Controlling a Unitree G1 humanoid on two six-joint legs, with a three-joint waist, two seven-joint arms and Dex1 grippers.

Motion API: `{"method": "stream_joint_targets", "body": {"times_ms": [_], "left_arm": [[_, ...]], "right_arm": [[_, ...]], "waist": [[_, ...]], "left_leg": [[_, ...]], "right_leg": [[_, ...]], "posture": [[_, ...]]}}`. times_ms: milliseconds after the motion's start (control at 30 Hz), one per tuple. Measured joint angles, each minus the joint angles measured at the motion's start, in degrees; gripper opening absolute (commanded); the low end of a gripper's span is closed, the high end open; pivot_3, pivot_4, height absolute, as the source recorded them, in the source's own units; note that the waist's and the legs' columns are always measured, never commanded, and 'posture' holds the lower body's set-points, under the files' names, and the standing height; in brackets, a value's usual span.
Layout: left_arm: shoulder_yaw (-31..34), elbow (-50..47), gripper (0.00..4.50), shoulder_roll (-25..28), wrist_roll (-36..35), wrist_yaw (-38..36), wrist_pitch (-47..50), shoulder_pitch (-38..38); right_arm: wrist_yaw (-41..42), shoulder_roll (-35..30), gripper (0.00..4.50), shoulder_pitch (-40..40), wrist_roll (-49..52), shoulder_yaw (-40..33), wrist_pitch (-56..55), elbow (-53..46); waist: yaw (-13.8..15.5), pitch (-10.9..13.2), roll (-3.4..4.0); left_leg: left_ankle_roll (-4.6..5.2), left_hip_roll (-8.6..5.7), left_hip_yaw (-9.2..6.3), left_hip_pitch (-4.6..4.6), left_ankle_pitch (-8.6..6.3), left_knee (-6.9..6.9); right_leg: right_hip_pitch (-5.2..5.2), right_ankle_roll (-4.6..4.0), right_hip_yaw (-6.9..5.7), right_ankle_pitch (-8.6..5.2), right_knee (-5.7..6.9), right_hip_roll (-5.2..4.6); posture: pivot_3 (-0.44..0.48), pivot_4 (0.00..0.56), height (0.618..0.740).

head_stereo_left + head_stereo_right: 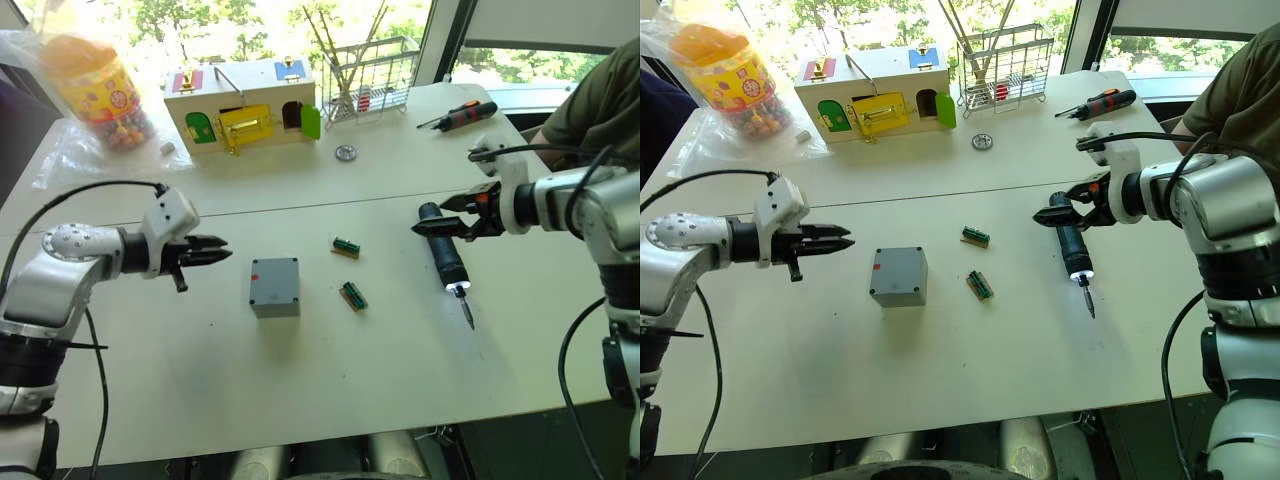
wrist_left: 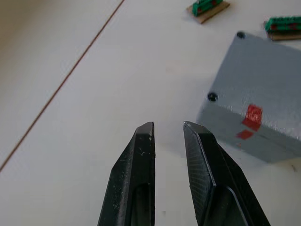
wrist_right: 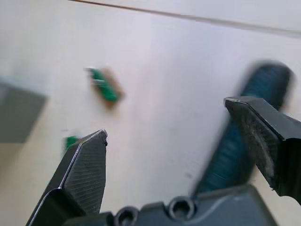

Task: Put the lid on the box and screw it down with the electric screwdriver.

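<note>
Eye views: one box point(image 1: 275, 286) with the lid on at table centre, one electric screwdriver point(image 1: 445, 256) lying at 3 o'clock, two green connector blocks point(image 1: 346, 247) between. Left wrist view: left gripper point(image 2: 168, 128) at 9 o'clock of the box, fingers narrowly parted, empty. Right wrist view: right gripper point(image 3: 171, 122) spread wide over the screwdriver's rear end.

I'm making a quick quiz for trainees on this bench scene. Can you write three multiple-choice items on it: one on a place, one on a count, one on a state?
1. Where does the electric screwdriver lie?
A. on the table by the right gripper
B. in the wire basket
C. on top of the box

2. How many small green parts lie beside the box?
A. none
B. two
C. five

3. How is the lid?
A. leaning on the wooden house
B. held by the left gripper
C. already on the box

Answers:
1 A, it lies on the table near the open right fingers.
2 B, one and another show.
3 C, the box top is closed, with corner screws.
</note>
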Motion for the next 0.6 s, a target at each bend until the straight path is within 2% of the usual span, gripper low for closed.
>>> {"method": "stream_joint_targets", "body": {"times_ms": [100,233,367,600], "left_arm": [[-0.16,-0.64,0.94,0.02,0.52,0.11,0.22,2.67],[-0.72,-3.25,0.94,-0.90,0.96,1.61,0.68,5.81],[-1.48,-8.17,0.94,-2.74,0.32,2.56,3.20,7.42],[-3.16,-9.05,0.94,-4.44,1.19,4.46,4.12,6.62]], "right_arm": [[2.01,0.66,4.47,7.73,2.12,2.18,-4.67,-11.53],[-0.32,10.15,4.47,15.79,4.43,8.42,-6.21,-17.80],[-5.08,15.26,4.47,16.72,0.94,14.43,-7.99,-15.56],[-9.41,21.14,4.47,15.00,-3.29,18.09,-9.41,-9.34]], "waist": [[0.27,-0.01,-0.04],[0.27,-0.05,-0.11],[0.26,-0.06,-0.13],[0.15,-0.06,-0.14]], "left_leg": [[0.16,-0.02,-0.01,0.00,-0.09,0.14],[0.18,-0.04,-0.08,0.02,-0.10,0.20],[-0.03,-0.06,-0.08,0.02,0.02,0.21],[-0.11,-0.05,-0.12,0.02,0.06,0.16]], "right_leg": [[0.10,0.00,-0.02,0.00,0.01,-0.04],[0.16,0.00,0.01,0.01,0.07,-0.07],[0.15,0.00,0.00,0.01,0.06,-0.07],[0.12,0.00,-0.05,0.01,0.06,-0.04]], "posture": [[0.000,0.150,0.740],[0.000,0.150,0.740],[0.000,0.150,0.740],[0.000,0.150,0.740]]}}
